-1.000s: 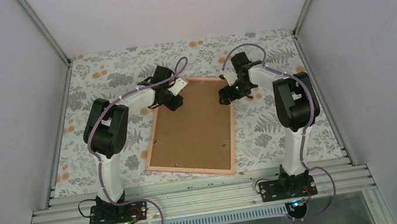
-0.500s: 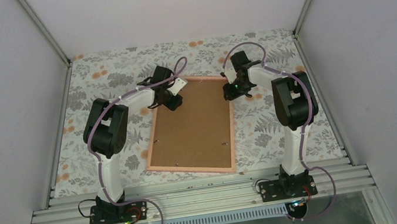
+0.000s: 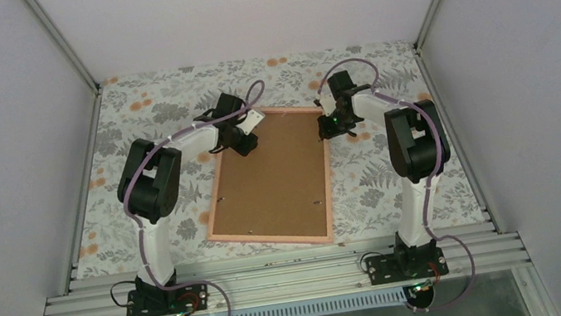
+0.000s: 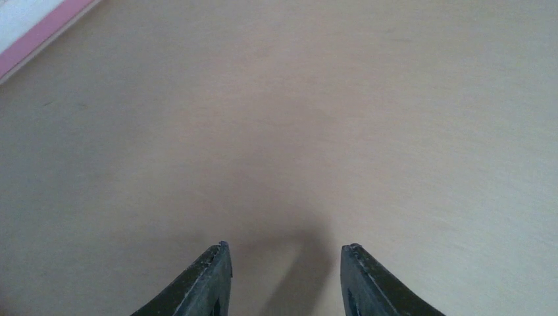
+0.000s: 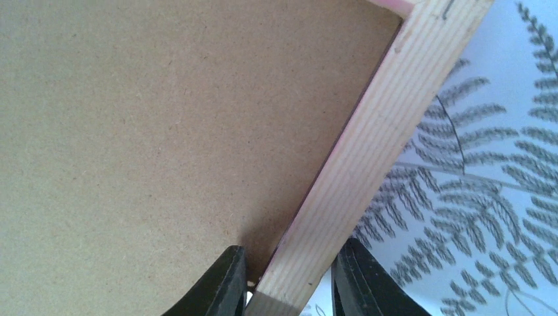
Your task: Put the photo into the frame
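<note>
Where the frame (image 3: 271, 240) lies: back-up on the floral bench (image 3: 398, 182), brown backing board (image 3: 271, 176) inside;
Left hand (image 4: 287, 246): spread, empty, over the board's far-left part;
Right hand (image 5: 291, 245): pinching the frame's right rail near its far corner

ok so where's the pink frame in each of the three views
top external: the frame lies flat in the middle of the picture, back side up.
left wrist: only a pink strip of it shows, in the top left corner.
right wrist: its pale wooden side runs diagonally from bottom centre to top right.
shared landmark: the brown backing board inside the frame shows in all three.
</note>
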### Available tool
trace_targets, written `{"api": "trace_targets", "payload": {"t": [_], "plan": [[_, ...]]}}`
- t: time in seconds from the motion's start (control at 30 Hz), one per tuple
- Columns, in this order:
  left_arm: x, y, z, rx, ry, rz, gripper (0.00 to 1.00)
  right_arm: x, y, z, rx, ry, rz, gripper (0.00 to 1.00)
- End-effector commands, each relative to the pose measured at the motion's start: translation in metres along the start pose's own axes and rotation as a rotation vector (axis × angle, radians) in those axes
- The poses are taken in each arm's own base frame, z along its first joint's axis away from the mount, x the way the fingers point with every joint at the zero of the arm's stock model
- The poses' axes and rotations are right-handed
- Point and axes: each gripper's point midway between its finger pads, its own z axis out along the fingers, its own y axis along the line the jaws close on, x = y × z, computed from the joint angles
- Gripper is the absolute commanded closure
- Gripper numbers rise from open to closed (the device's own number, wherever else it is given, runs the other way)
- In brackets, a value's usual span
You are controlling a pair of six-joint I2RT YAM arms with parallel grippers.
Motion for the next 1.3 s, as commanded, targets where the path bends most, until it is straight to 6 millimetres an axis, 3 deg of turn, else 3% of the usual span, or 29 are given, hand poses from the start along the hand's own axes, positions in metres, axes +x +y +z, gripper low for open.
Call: {"api": "trace_targets", "payload": {"t": [0.0, 0.1, 0.23, 0.3, 0.37, 0.5, 0.57, 0.63, 0.77, 0.9, 1.03, 1.27], "plan": [[-0.046, -0.059, -0.055, 0.118, -0.228, 0.244, 0.53, 0.011, 0.003, 0.023, -0.041, 0.068, -0.036, 0.81], [-0.038, -0.125, -0.069, 0.246, -0.265, 0.424, 0.49, 0.010, -0.003, 0.023, -0.039, 0.065, -0.017, 0.81], [-0.019, -0.198, -0.063, 0.361, -0.255, 0.552, 0.49, 0.019, -0.006, 0.027, -0.048, 0.076, 0.011, 0.82], [-0.010, -0.220, -0.054, 0.390, -0.243, 0.591, 0.50, 0.021, -0.007, 0.028, -0.052, 0.072, 0.019, 0.84], [-0.009, -0.230, -0.042, 0.384, -0.241, 0.610, 0.51, 0.022, -0.007, 0.028, -0.059, 0.073, 0.025, 0.85], [-0.021, -0.224, -0.015, 0.317, -0.203, 0.608, 0.58, 0.021, -0.006, 0.024, -0.087, 0.062, 0.032, 0.80], [-0.017, -0.222, -0.007, 0.310, -0.172, 0.606, 0.61, 0.016, -0.002, 0.015, -0.128, 0.036, 0.028, 0.68], [-0.013, -0.218, -0.006, 0.302, -0.157, 0.594, 0.64, 0.011, 0.001, -0.003, -0.172, -0.006, 0.002, 0.51], [-0.006, -0.198, -0.017, 0.301, -0.150, 0.523, 0.67, 0.007, 0.008, -0.054, -0.194, -0.151, -0.179, 0.33], [0.004, -0.175, -0.025, 0.253, -0.119, 0.500, 0.68, 0.032, 0.015, -0.077, -0.167, -0.169, -0.374, 0.15], [0.014, -0.158, -0.027, 0.225, -0.085, 0.464, 0.68, 0.065, 0.027, -0.077, -0.130, -0.086, -0.400, 0.00], [0.022, -0.138, -0.030, 0.203, -0.073, 0.382, 0.68, 0.104, 0.057, -0.071, -0.025, -0.026, -0.492, 0.00]]}}
